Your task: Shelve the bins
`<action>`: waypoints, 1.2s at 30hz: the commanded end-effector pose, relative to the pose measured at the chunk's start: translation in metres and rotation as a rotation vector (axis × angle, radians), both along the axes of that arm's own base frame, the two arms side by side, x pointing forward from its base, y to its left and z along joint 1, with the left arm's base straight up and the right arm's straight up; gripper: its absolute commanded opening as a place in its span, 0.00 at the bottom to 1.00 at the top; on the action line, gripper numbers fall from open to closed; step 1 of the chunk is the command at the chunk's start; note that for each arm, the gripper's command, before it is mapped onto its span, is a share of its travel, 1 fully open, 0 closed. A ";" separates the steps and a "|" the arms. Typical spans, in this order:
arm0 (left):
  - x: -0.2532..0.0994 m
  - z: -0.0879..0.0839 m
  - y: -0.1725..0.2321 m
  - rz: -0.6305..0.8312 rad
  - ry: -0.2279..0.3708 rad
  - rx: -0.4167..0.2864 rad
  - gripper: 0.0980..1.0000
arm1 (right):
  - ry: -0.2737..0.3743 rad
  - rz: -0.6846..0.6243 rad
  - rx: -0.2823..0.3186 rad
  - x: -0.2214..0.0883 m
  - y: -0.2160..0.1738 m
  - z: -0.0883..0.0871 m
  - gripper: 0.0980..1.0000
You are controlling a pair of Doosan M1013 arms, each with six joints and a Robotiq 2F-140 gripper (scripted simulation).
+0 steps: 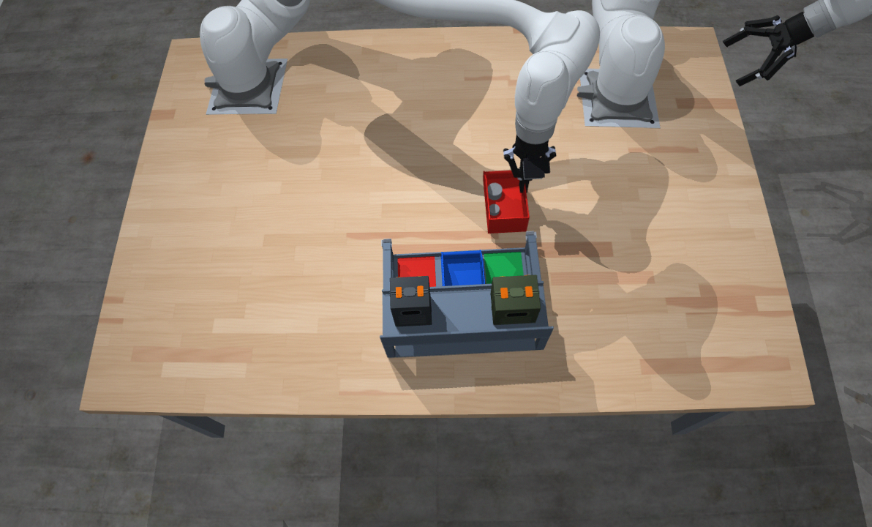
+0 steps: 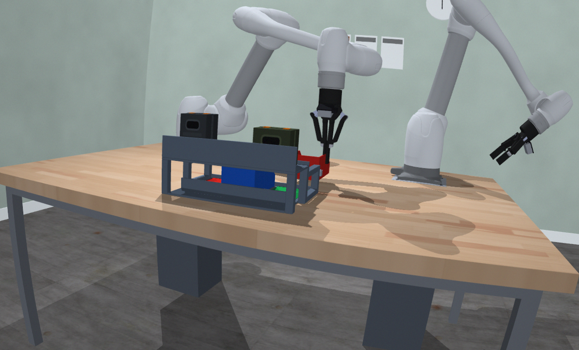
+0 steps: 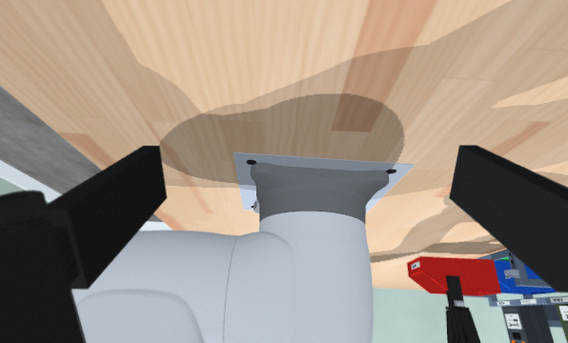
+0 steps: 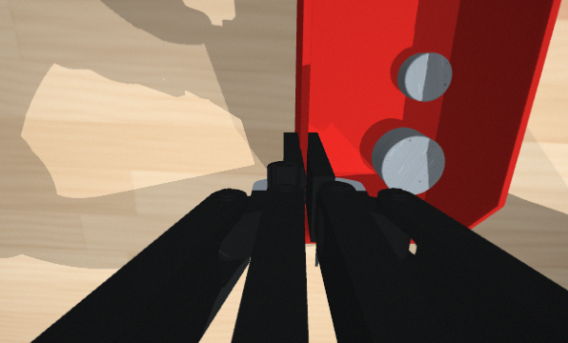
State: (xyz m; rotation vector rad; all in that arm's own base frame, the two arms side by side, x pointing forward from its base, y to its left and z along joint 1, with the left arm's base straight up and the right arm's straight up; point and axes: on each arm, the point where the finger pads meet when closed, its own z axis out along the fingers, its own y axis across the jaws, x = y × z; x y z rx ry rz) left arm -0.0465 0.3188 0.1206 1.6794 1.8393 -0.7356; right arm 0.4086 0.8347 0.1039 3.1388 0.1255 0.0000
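Note:
My right gripper is shut on one side wall of the red bin, held just above the table. Two grey round parts, a larger one and a smaller one, are in it. The blue bin stands in the shelf's middle spot, between the bare red mark and green mark. I see no parts in it. My left gripper is open and empty, beyond the table's edge.
The grey shelf carries a black case and an olive case on its upper board. The red bin is beside the shelf, on the side toward the arm bases.

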 end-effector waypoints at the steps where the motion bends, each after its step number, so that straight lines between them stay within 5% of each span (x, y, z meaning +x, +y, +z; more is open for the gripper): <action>1: 0.000 0.000 0.000 0.000 0.000 0.001 1.00 | 0.000 0.000 0.002 0.000 0.000 0.003 0.00; 36: 0.000 0.000 0.000 0.000 0.000 0.001 1.00 | 0.000 0.000 0.002 0.000 0.000 0.007 0.00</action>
